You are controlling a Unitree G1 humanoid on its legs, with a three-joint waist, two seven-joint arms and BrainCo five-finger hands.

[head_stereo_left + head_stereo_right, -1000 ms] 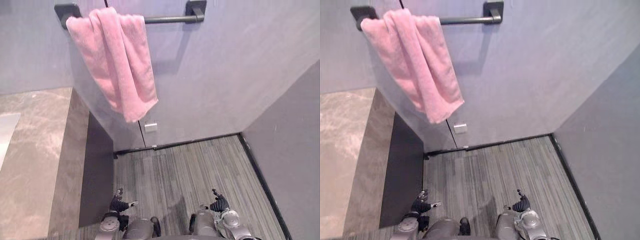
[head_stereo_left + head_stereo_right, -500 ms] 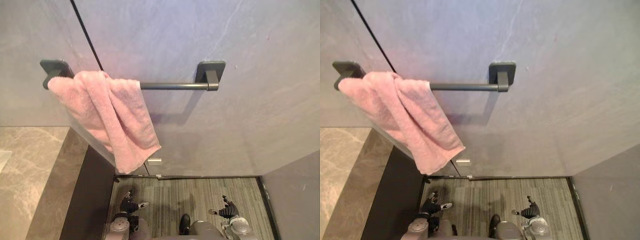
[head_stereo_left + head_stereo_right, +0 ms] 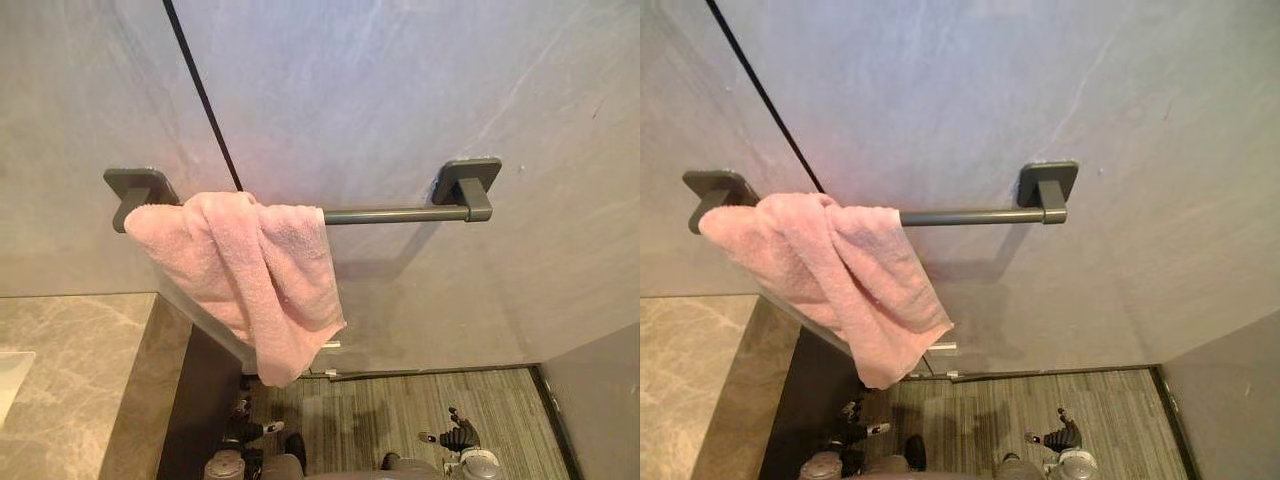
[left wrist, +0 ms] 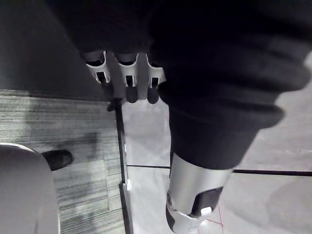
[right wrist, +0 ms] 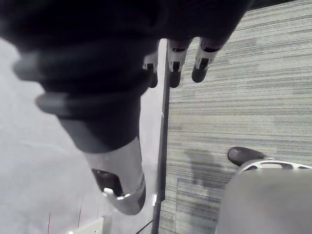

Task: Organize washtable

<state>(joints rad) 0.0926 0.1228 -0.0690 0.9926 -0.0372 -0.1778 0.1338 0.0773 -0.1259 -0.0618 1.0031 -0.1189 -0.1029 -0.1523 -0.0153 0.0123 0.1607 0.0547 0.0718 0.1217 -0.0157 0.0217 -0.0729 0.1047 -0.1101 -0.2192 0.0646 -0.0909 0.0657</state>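
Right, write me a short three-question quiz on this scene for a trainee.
1. Pick one: where on the towel bar does the pink towel hang? A) its left end B) its middle only C) its right end
2. Fill in: the left hand and right hand, low above the floor, hold ____.
3. True or false: the right hand grips the pink towel.

Key: 1 A; 2 nothing; 3 false.
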